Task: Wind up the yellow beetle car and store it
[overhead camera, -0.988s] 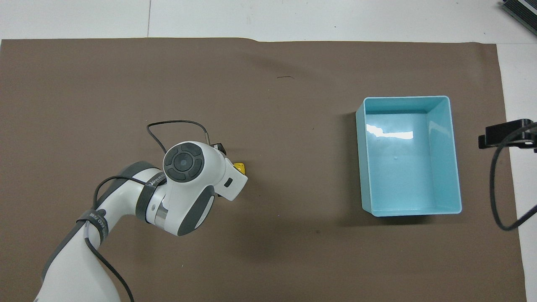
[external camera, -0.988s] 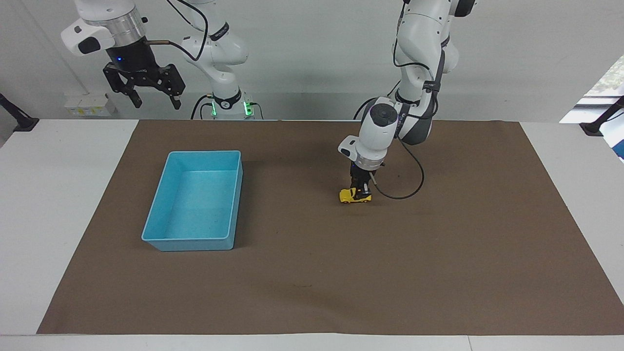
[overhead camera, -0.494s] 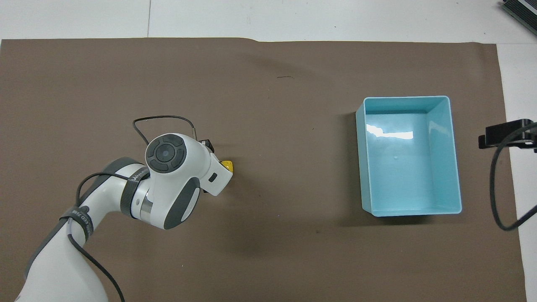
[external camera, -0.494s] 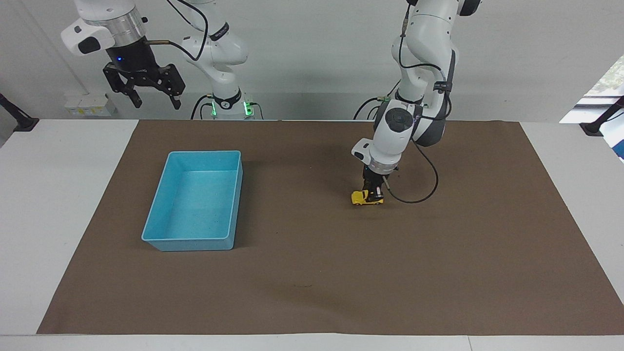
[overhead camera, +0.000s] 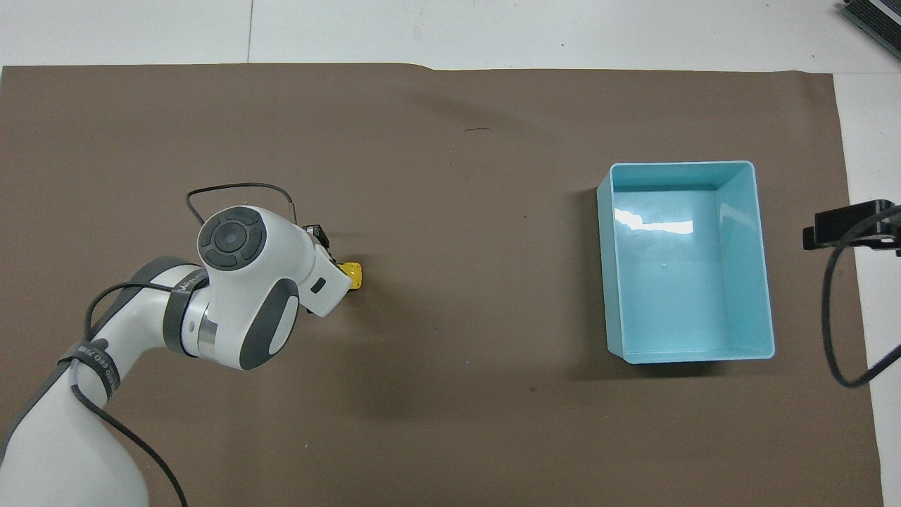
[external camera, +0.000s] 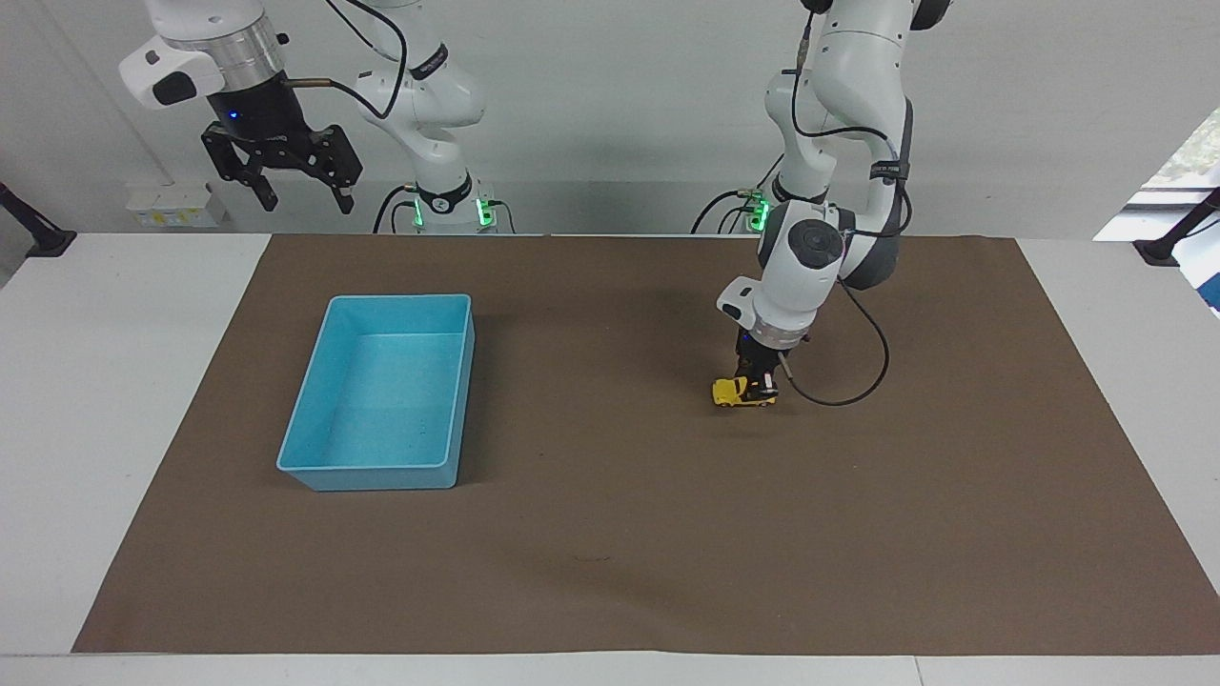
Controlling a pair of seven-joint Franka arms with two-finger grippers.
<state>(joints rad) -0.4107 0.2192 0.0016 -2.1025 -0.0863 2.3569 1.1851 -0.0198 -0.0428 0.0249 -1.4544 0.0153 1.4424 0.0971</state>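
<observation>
The left gripper (external camera: 758, 383) is clenched on the yellow beetle car (external camera: 734, 393), which sits with its wheels on the brown mat (external camera: 610, 534), toward the left arm's end of the table. The step in hand is, as I judge it, the winding: the car is pressed to the mat and dragged along it so that its spring takes tension (the spring itself cannot be seen). In the overhead view only the yellow nose of the car (overhead camera: 352, 273) shows from under the wrist.

The next move calls for opening the grip and letting the car go on the mat, ahead of any carry to the light blue bin (external camera: 386, 472), which stands toward the right arm's end and is well apart from the car. The bin has upright walls, so the car must pass above the rim to get inside.

The mat between car and bin is bare, so there is open room for the carry. The mat edge nearest the left arm's end is well apart from the car too. The right gripper (external camera: 300, 195) waits high over the right arm's end of the mat, its fingers spread and holding nothing.
</observation>
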